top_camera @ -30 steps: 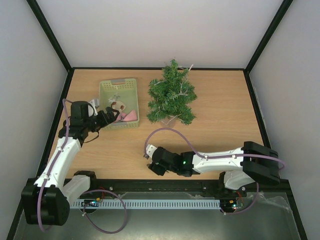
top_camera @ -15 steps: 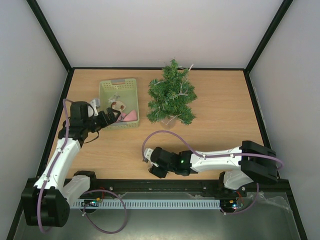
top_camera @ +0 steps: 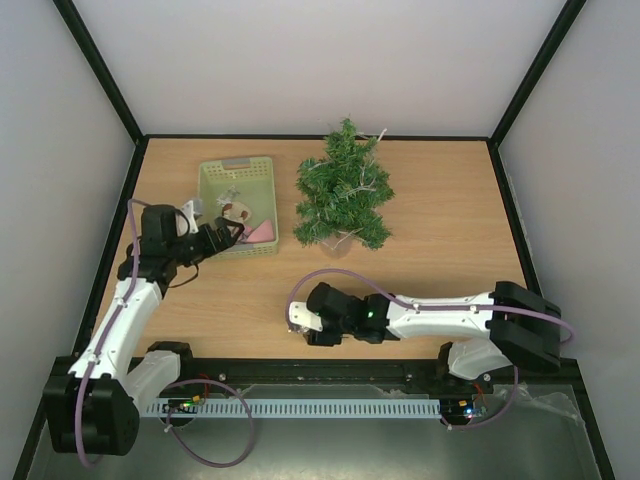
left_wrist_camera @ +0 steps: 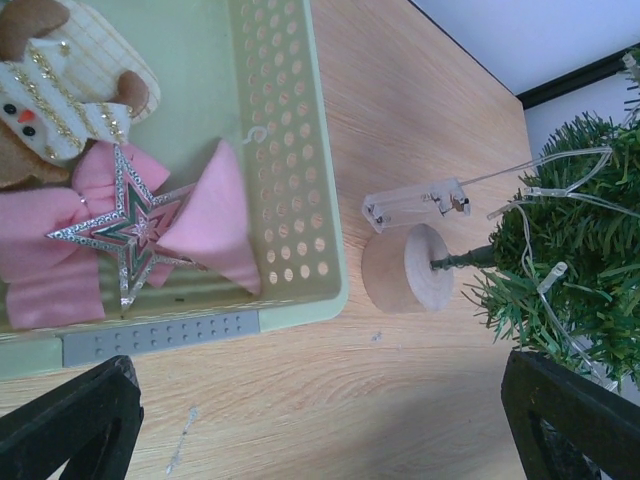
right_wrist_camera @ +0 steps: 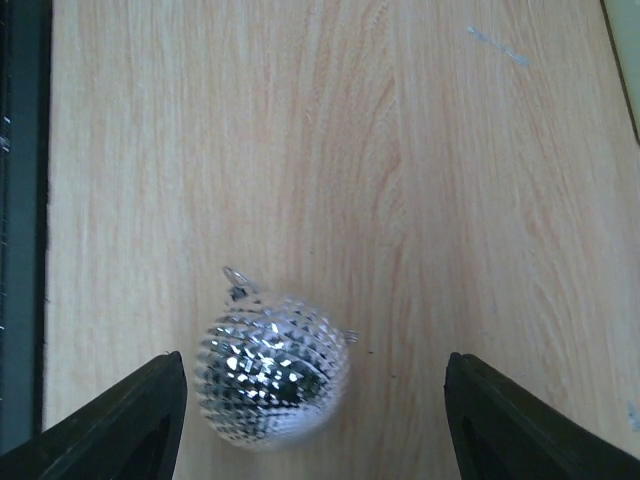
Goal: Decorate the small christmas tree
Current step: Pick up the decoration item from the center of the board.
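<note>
The small christmas tree (top_camera: pixel 343 190) stands at the back centre on a round wooden base (left_wrist_camera: pixel 405 268), with a clear light string and battery box (left_wrist_camera: pixel 415 205). Its branches show in the left wrist view (left_wrist_camera: pixel 585 250). A silver faceted bauble (right_wrist_camera: pixel 270 370) lies on the table between the open fingers of my right gripper (right_wrist_camera: pixel 315 430), nearer the left finger and not gripped. The right gripper (top_camera: pixel 298 322) is low near the table's front edge. My left gripper (top_camera: pixel 232 233) is open and empty over the near right corner of the pale green basket (top_camera: pixel 212 175).
The basket (left_wrist_camera: pixel 300 150) holds a silver glitter star (left_wrist_camera: pixel 130 230), a pink felt piece (left_wrist_camera: pixel 215 215) and a reindeer figure (left_wrist_camera: pixel 60 90). Dark side rails and white walls enclose the table.
My right wrist has shifted slightly and turned near the front edge, with its cable loop moving. The left arm has barely moved.
</note>
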`<state>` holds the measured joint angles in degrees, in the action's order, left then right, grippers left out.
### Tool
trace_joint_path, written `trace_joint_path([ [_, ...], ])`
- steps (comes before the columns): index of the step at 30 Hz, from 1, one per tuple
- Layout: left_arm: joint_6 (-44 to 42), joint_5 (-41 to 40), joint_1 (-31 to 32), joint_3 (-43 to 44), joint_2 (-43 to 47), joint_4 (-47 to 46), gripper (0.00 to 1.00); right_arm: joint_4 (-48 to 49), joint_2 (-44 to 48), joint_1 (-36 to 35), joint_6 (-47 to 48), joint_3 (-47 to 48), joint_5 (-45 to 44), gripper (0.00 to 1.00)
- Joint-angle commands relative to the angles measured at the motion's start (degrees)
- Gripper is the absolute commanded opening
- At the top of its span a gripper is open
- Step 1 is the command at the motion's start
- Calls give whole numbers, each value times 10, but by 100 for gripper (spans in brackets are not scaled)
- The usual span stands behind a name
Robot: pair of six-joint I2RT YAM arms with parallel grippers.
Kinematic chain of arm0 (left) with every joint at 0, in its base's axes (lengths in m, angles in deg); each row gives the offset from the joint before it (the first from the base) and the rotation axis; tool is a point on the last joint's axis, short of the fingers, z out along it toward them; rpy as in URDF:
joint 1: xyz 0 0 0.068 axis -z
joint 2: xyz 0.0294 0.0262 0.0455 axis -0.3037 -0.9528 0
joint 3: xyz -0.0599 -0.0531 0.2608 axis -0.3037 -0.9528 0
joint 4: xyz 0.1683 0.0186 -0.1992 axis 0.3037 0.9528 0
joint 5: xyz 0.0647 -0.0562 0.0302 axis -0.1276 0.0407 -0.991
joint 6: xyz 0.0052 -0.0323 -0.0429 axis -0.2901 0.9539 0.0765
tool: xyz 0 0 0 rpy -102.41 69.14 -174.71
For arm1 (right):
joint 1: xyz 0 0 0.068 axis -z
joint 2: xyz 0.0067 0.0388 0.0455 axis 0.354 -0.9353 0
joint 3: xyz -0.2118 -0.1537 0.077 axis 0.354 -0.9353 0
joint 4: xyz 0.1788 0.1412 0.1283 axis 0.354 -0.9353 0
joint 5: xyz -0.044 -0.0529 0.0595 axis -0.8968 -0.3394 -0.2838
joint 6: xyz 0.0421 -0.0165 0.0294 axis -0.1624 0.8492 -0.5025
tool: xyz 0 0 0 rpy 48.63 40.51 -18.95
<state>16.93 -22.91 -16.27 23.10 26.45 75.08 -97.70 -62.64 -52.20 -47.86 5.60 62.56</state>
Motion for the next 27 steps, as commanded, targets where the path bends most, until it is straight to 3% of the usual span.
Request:
trace_joint_path([
  [1, -8, 30, -2, -15, -9, -23, 99, -19, -8, 25, 106, 13, 29, 69],
  [6, -13, 33, -2, -24, -17, -33, 99, -51, -39, 26, 148, 30, 37, 71],
  [14, -20, 55, -2, -27, -31, -35, 99, -65, -93, 27, 164, 62, 55, 64],
  [23, -26, 57, -3, -30, -17, -30, 99, -78, -105, 27, 164, 79, 52, 47],
  [27, -47, 64, -3, -29, -7, -22, 97, -80, -85, 27, 147, 78, 47, 46],
])
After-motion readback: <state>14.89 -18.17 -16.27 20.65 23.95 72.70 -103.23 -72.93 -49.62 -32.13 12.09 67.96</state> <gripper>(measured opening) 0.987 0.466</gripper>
